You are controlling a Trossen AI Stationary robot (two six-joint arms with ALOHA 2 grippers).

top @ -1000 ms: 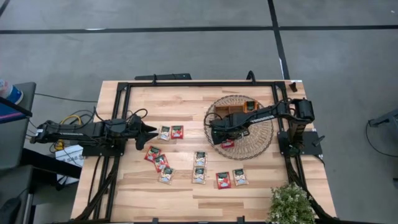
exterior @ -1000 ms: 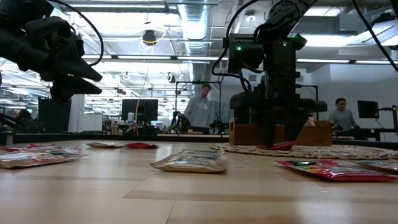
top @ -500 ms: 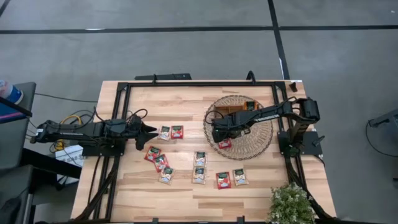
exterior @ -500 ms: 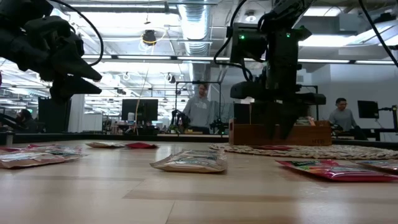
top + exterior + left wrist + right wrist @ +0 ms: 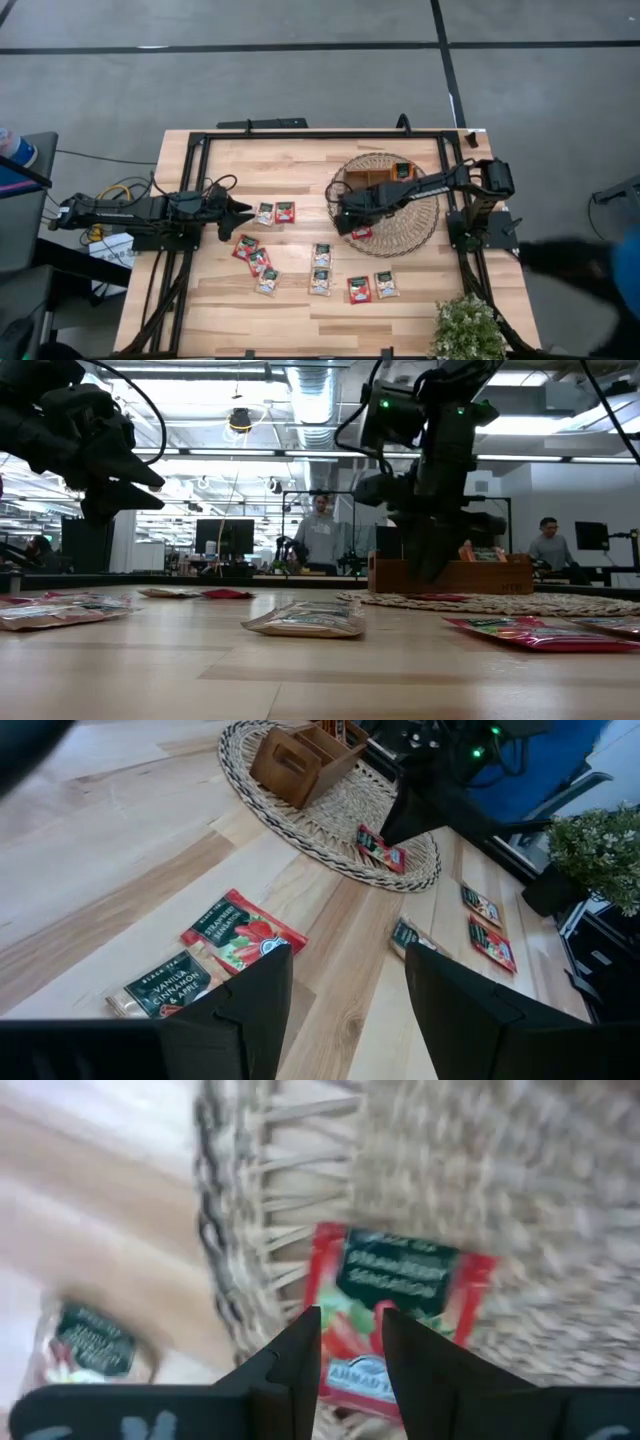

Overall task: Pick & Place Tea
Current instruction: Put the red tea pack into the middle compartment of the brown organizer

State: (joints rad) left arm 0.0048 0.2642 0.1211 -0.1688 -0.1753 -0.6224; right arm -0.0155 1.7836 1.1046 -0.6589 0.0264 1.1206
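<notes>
A red tea sachet [image 5: 362, 232] [image 5: 410, 1280] lies flat on the near left part of the round wicker mat [image 5: 412, 218]. My right gripper [image 5: 346, 214] [image 5: 350, 1330] hangs just above it, pointing steeply down, with a narrow gap between its fingers and nothing in it. My left gripper [image 5: 246, 210] [image 5: 345, 990] waits open at the table's left, above the wood. Just past its fingertips a pale sachet [image 5: 265, 213] and a red one [image 5: 285, 211] lie side by side. Several more sachets [image 5: 321, 254] lie flat on the table nearer the front.
An oblong wooden tray [image 5: 372, 177] stands on the far part of the mat, with a sachet [image 5: 402, 170] in it. A potted plant [image 5: 468, 328] stands at the near right corner. A black frame [image 5: 320, 134] runs along the table's edges. People show in the room beyond.
The red sachet, tilted up under my right gripper a second ago, now lies flat on the mat. My right gripper has risen a little from it and tipped, and its fingers have drawn closer together.
</notes>
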